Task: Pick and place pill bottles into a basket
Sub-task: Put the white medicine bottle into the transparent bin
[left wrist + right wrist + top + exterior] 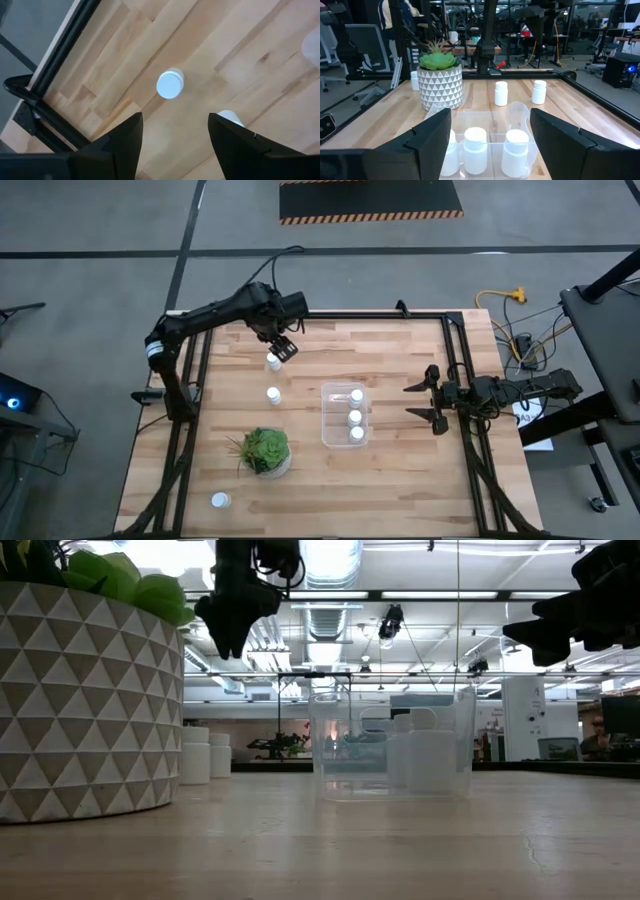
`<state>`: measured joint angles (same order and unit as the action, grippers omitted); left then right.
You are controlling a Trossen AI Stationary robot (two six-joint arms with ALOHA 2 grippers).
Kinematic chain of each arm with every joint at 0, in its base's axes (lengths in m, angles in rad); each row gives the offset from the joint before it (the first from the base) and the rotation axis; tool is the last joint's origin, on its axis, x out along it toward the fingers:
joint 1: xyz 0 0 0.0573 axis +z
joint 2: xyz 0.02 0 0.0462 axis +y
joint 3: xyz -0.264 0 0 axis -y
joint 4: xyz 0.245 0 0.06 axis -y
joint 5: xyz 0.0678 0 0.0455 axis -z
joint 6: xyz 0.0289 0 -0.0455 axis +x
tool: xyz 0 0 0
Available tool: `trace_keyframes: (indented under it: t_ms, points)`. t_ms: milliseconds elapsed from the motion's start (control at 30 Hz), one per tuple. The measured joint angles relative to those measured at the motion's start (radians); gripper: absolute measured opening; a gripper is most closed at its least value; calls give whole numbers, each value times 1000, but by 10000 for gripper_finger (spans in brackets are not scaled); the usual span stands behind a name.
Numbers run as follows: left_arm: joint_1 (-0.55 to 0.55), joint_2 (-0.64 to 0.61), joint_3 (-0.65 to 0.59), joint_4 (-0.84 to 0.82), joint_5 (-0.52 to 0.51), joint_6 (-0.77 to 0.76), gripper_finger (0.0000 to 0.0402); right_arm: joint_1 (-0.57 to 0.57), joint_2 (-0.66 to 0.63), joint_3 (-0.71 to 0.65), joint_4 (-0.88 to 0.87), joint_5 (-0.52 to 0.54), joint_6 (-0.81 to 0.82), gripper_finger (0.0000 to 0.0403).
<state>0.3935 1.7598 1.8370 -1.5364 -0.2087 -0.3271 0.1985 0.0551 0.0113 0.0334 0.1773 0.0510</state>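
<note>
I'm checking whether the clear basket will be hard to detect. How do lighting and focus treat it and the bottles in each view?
Low view: bright ceiling lights backlight the basket, leaving it a faint outline; the plant pot looms large at the edge.
High view: even light, the basket rim faint on wood.
Left wrist view: one bottle sharp, soft shadow.
Right wrist view: nearest bottles slightly soft.

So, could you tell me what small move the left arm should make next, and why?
Probably lower the left gripper straight down around the pill bottle beneath it. Its fingers are open and empty, hanging above the table, and that bottle stands upright almost under them. Three bottles already sit in the basket; the right gripper waits open at the table's edge.
</note>
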Motion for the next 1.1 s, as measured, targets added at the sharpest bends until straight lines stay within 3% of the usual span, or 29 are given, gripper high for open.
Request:
trace_keyframes:
  t_ms: [233, 667, 1100]
  points:
    - [0, -5, -2, 0, -2, 23, 214, 0, 0, 0, 0, 0, -1, 260]
    - [0, -8, -11, 0, -3, -7, 293, 0, 0, 0, 0, 0, -1, 260]
    - [35, 86, -64, 16, 49, 25, 297, 0, 0, 0, 0, 0, -1, 260]
